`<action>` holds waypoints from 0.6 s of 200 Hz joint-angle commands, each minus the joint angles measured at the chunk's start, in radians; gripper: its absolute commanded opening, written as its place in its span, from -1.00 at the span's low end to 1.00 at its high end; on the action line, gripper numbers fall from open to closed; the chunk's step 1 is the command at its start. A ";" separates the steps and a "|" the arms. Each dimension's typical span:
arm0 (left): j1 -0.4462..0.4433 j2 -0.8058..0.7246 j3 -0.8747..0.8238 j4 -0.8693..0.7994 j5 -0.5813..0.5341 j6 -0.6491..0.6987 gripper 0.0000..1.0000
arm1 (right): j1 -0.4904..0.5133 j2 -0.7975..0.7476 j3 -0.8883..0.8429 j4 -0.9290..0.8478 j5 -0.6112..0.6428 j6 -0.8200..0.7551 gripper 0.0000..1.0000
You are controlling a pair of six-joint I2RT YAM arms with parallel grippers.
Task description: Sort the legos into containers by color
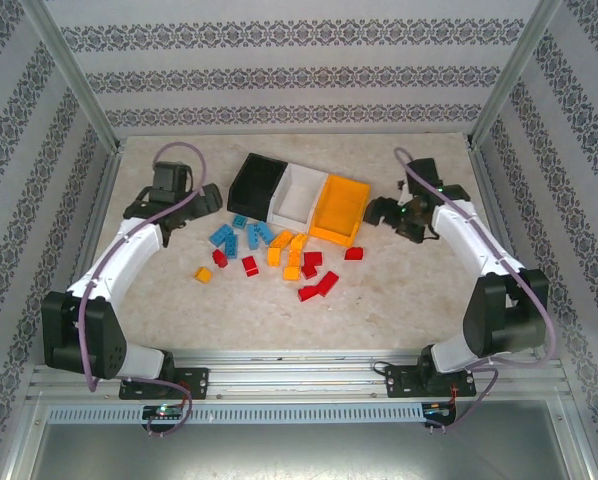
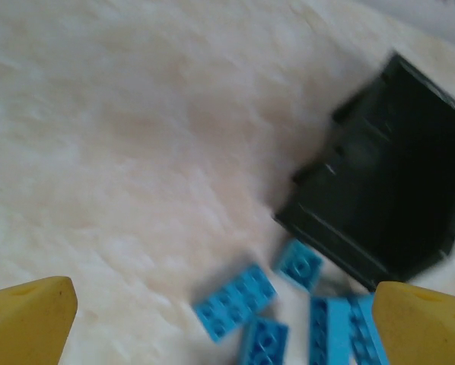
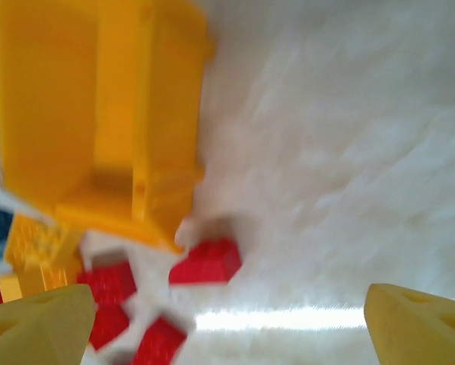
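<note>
Just beyond left end effector [image 1: 211, 198]: legos [image 2: 235, 302]

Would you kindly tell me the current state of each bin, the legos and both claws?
Black bin: upright, looks empty.
White bin: upright, empty.
Orange bin: upright, empty.
Legos: loose on the table in front of the bins, none sorted yet.
Left claw: open, holding nothing.
Right claw: open, holding nothing.
</note>
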 commanded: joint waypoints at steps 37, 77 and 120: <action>-0.081 -0.026 -0.041 -0.074 0.042 0.025 1.00 | 0.235 0.085 -0.019 -0.114 0.153 -0.113 0.84; -0.081 -0.026 -0.028 -0.091 0.044 0.038 1.00 | 0.284 0.181 -0.007 -0.068 0.195 -0.081 0.84; -0.081 -0.041 -0.024 -0.113 0.041 0.054 1.00 | 0.302 0.260 0.008 -0.030 0.250 -0.057 0.76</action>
